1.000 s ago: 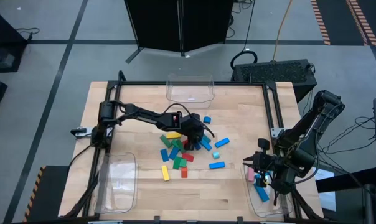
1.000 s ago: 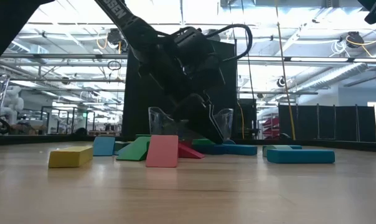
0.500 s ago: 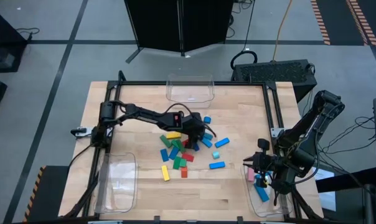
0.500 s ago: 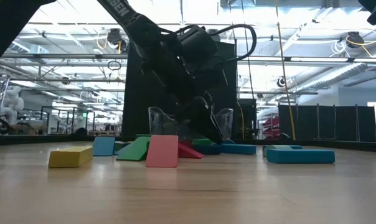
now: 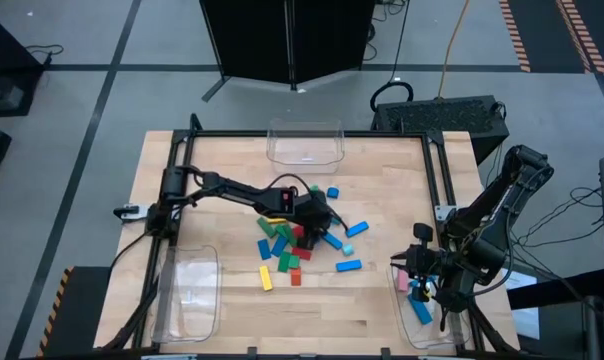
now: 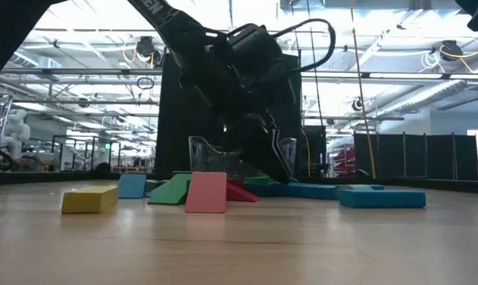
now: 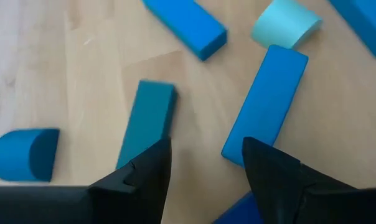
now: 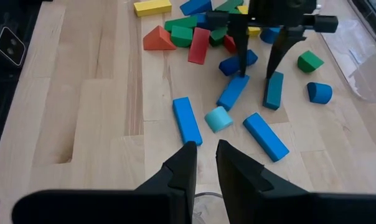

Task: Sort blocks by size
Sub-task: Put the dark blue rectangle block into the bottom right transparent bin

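Mixed-colour blocks point(image 5: 297, 243) lie scattered, jumbled.

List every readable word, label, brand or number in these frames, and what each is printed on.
"SEN": white letters, cut off by the frame's top edge, on the left arm in the low view; the start of the word is out of frame.
No print shows on the blocks.
Nothing readable on the clear bins.
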Action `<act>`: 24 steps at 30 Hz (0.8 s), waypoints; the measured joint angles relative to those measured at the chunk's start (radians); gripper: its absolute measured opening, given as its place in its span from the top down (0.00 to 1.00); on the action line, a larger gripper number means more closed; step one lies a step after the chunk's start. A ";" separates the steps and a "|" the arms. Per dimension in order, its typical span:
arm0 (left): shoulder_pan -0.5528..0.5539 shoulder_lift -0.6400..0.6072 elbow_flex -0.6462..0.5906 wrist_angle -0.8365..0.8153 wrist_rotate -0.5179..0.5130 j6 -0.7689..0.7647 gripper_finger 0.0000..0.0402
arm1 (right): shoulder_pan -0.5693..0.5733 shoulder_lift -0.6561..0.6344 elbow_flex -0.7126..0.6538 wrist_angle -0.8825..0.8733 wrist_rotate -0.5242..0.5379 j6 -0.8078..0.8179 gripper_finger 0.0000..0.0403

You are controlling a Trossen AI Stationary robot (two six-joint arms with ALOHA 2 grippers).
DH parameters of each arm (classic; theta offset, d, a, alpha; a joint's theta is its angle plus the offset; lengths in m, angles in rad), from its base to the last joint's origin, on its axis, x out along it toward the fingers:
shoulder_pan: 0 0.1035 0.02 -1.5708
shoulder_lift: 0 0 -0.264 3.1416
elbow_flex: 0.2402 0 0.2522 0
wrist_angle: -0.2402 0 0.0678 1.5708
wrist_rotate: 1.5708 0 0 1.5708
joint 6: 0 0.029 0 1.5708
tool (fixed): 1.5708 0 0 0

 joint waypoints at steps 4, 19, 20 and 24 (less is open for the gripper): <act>0.007 0.001 0.034 0.000 -0.010 0.002 0.50 | 0.000 0.000 0.000 0.000 0.000 0.000 0.86; 0.117 0.006 0.048 -0.065 0.108 0.012 0.50 | 0.000 0.000 0.000 0.000 0.000 -0.025 0.86; 0.120 0.006 0.048 -0.064 0.126 0.022 0.50 | 0.000 0.000 0.000 0.000 0.000 -0.026 0.86; 0.121 0.006 0.048 -0.068 0.141 0.038 0.50 | 0.000 0.000 0.000 0.002 0.001 -0.026 0.86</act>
